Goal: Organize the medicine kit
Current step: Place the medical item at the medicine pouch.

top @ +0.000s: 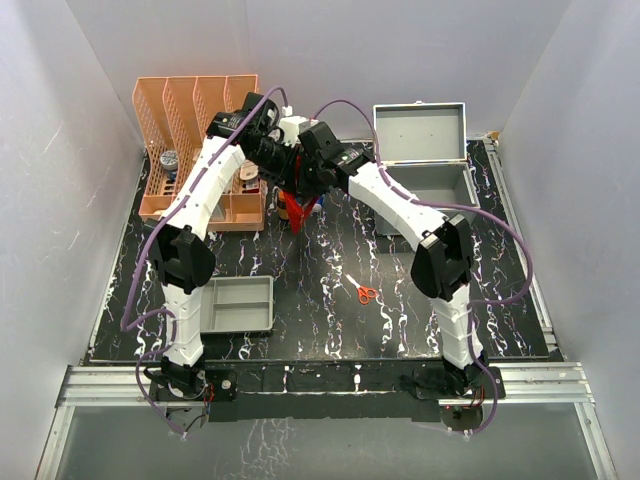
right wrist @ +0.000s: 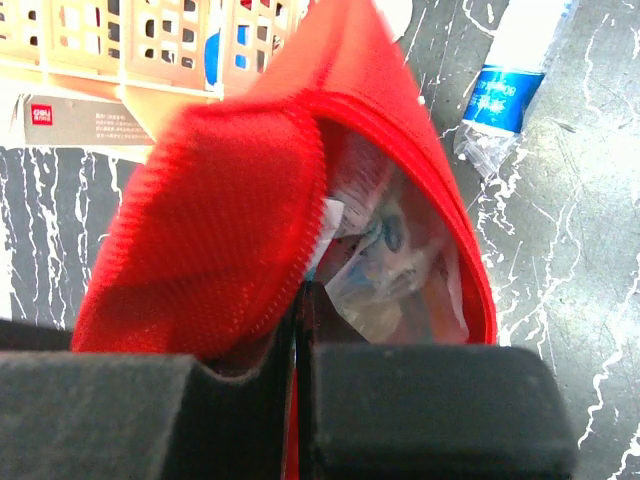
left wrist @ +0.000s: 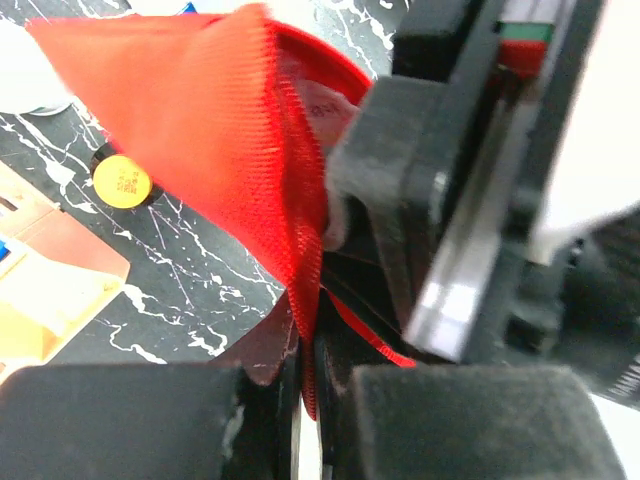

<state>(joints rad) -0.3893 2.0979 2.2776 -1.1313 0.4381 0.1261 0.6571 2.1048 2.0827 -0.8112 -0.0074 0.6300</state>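
Observation:
The medicine kit [top: 421,180], a silver-grey metal case, stands open at the back right with its lid up. Left of it, both arms meet over a red fabric pouch [top: 297,211] held above the table. My left gripper [left wrist: 308,372] is shut on a fold of the pouch's red fabric [left wrist: 220,130]. My right gripper [right wrist: 300,335] is shut on a thin white packet. The pouch's mouth gapes, showing clear plastic packets [right wrist: 385,265] inside. The right gripper's dark body [left wrist: 470,190] fills the right side of the left wrist view.
An orange file organizer [top: 197,140] stands at the back left. A shallow grey tray [top: 238,304] lies near the left arm, and orange-handled scissors [top: 364,291] lie mid-table. A yellow-capped bottle [left wrist: 122,181] and a blue-labelled plastic bottle [right wrist: 503,88] lie below the pouch.

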